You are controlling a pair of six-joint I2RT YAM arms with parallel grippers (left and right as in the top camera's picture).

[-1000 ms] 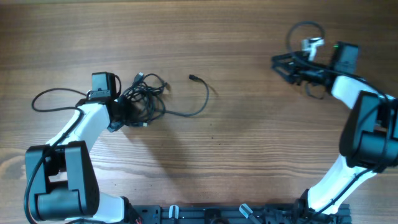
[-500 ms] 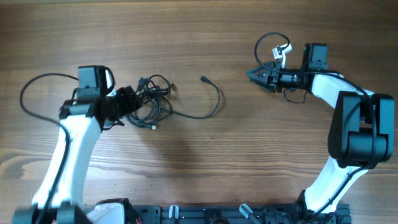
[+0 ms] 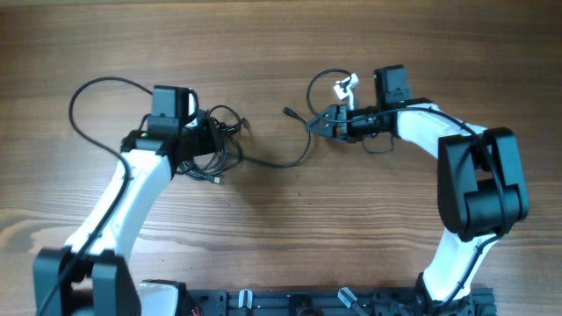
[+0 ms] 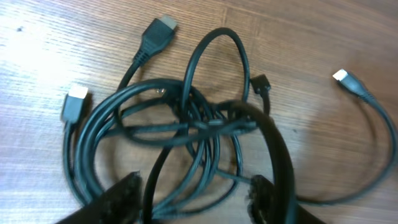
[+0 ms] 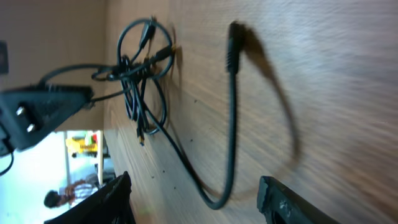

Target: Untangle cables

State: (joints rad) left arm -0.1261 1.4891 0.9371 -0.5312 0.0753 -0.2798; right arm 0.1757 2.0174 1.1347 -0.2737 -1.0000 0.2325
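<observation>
The cables (image 3: pixel 219 145) lie as a tight black bundle left of centre on the wooden table. One loose strand curves right to a small plug (image 3: pixel 287 112). My left gripper (image 3: pixel 200 147) is open and sits over the bundle's left side. In the left wrist view, strands of the bundle (image 4: pixel 186 124) run between its fingers (image 4: pixel 196 196). My right gripper (image 3: pixel 321 123) is open just right of the loose strand. In the right wrist view the strand's loop (image 5: pixel 227 186) lies between its fingers (image 5: pixel 199 202), with the plug (image 5: pixel 234 34) and bundle (image 5: pixel 140 74) beyond.
A thick black arm wire (image 3: pixel 88 101) loops left of the left arm. Another arm wire with a white connector (image 3: pixel 344 86) arcs above the right gripper. A dark rail (image 3: pixel 334 303) runs along the front edge.
The left gripper has swung right and up onto the bundle, which shifted slightly right. The right arm has moved left across the table to the loose strand.
</observation>
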